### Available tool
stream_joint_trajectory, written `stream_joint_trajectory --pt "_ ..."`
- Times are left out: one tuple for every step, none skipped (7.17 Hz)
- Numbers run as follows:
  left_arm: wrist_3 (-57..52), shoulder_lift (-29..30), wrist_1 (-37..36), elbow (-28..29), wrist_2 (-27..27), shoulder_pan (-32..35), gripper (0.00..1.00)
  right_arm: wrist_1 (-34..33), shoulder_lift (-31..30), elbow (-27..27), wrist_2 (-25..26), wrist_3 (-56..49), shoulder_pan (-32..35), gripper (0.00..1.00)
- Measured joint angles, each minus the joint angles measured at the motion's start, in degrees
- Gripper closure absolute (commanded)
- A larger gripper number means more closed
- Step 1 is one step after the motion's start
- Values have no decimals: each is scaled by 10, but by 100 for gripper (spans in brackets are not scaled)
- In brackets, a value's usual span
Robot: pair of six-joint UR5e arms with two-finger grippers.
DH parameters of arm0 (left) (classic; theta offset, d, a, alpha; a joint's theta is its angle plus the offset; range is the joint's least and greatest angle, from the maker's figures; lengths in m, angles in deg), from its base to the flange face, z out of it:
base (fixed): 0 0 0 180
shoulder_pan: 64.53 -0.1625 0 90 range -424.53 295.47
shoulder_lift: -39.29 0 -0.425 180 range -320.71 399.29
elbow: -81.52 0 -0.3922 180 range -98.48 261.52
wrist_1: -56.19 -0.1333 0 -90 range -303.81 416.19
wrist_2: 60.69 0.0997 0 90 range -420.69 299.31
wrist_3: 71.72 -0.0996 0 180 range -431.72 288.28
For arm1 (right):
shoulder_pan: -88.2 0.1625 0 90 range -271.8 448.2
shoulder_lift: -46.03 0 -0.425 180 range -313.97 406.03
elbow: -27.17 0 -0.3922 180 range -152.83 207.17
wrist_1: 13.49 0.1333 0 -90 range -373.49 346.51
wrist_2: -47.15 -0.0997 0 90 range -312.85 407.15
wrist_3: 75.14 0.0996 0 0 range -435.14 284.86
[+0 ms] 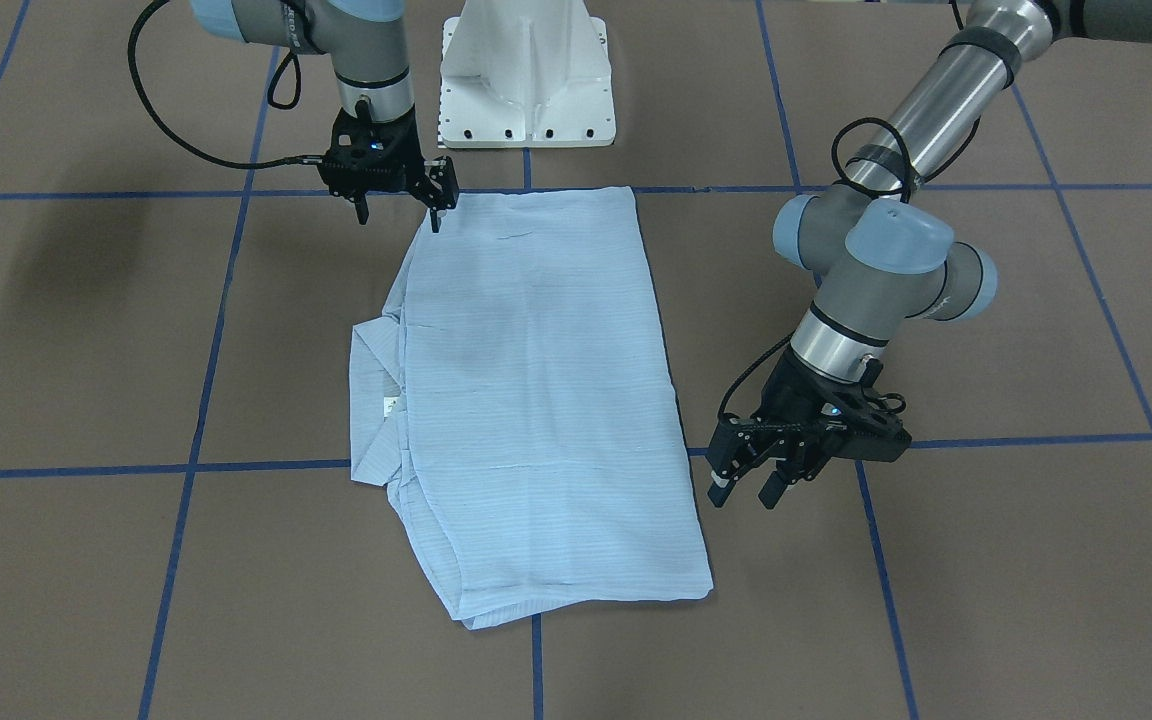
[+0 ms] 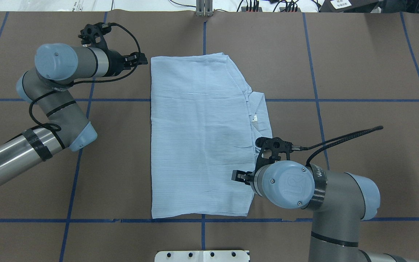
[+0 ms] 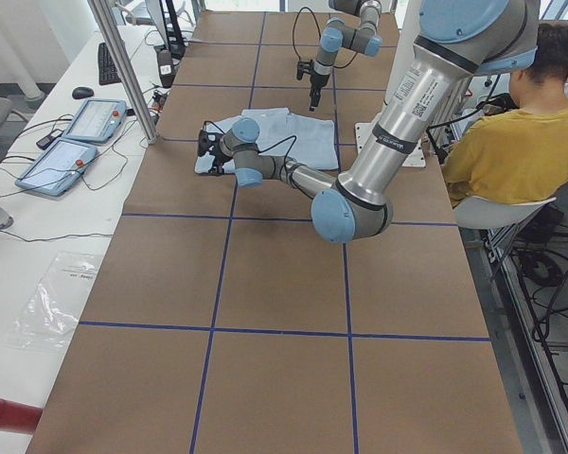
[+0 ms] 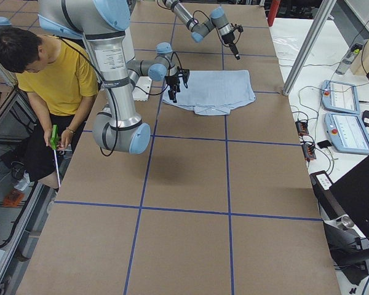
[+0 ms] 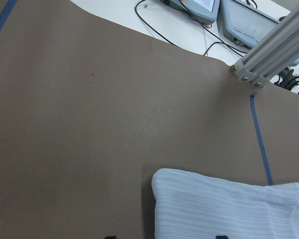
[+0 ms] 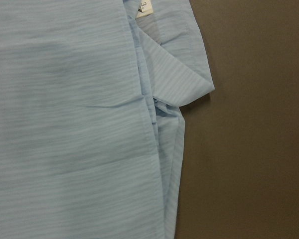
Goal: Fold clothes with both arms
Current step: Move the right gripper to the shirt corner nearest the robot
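As I stand on the operators' side of the desk (image 1: 986, 600), the nearest thing is the short near edge of the shirt (image 1: 536, 400), where several stacked layers show at the corner on the robot's right. Shirt: light blue, thin, finely striped, lying flat near the desk's middle as a long rectangle running away from me toward the robot. The top panel is smooth apart from a few faint creases, with no loose sleeve and no buttons in view. Just beside the near corner on the robot's left hangs the left hand (image 1: 744, 493), above the desk, fingers spread with nothing between them. Its wrist view shows that corner lying partly between the fingertips. Midway along, on the robot's right, the collar (image 1: 371, 400) pokes out from under the top panel, with the small white label (image 1: 388, 405) showing. At the far corner on that same side the right hand (image 1: 399, 218) points down, fingers parted and empty, one fingertip at or just over the cloth edge; contact I cannot confirm. Beyond it stands the white pedestal (image 1: 526, 80). Judgement: sleeves and sides seem already folded in. Likely left is bringing one short end over the other, and perhaps tidying the collar. Neither hand has a grip yet.
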Motion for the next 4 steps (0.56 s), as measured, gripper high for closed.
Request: stream_joint_trajectory --pt "0 0 0 -2 -2 0 0 29 1 6 0 109 -13 0" --pt "0 -1 0 -4 -11 0 0 43 3 12 8 199 -27 0" --pt "0 -3 2 -4 -26 0 0 48 4 14 26 267 -42 0" --pt "-2 -6 5 -5 -35 -1 0 50 5 16 49 325 -57 1"
